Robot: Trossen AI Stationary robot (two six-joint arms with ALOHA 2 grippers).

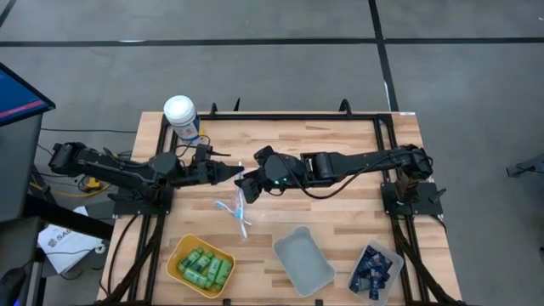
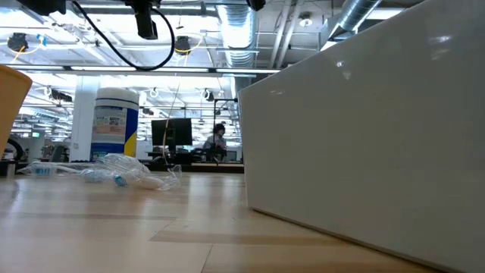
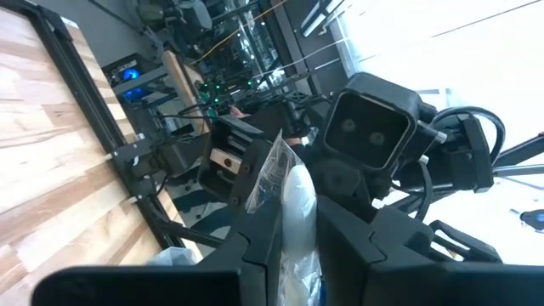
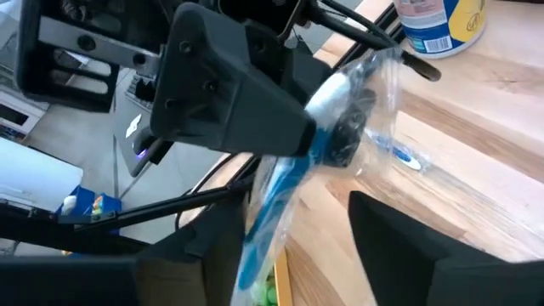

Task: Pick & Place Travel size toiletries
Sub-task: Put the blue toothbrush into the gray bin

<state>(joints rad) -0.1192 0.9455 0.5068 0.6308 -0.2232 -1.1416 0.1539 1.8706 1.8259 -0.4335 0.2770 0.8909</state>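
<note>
A toothbrush in a clear wrapper (image 4: pixel 280 183), blue and white, hangs above the table's middle with my left gripper (image 1: pixel 236 174) shut on it. My right gripper (image 4: pixel 310 255) faces it from the table's right, open, one finger on either side of the toothbrush's near part; I cannot tell whether a finger touches it. More wrapped toothbrushes (image 1: pixel 234 212) lie flat on the wood below. Green bottles (image 1: pixel 204 268) fill a yellow tray (image 1: pixel 174 255). Navy tubes (image 1: pixel 372 270) lie in a clear tray at the near right. My left gripper pinches the wrapped toothbrush between its two fingers (image 3: pixel 263 242), on the wrapper's far part (image 3: pixel 285 200). The fingers come level from the table's left and lie across it. The toothbrush reaches nearly level from them toward the table's front, clear of the table.
A white-lidded canister (image 1: pixel 180 115) stands at the far left. A grey tray (image 1: pixel 303 259) sits near the front edge, between the yellow tray and the clear one. Bare wood lies at the far right of the table.
</note>
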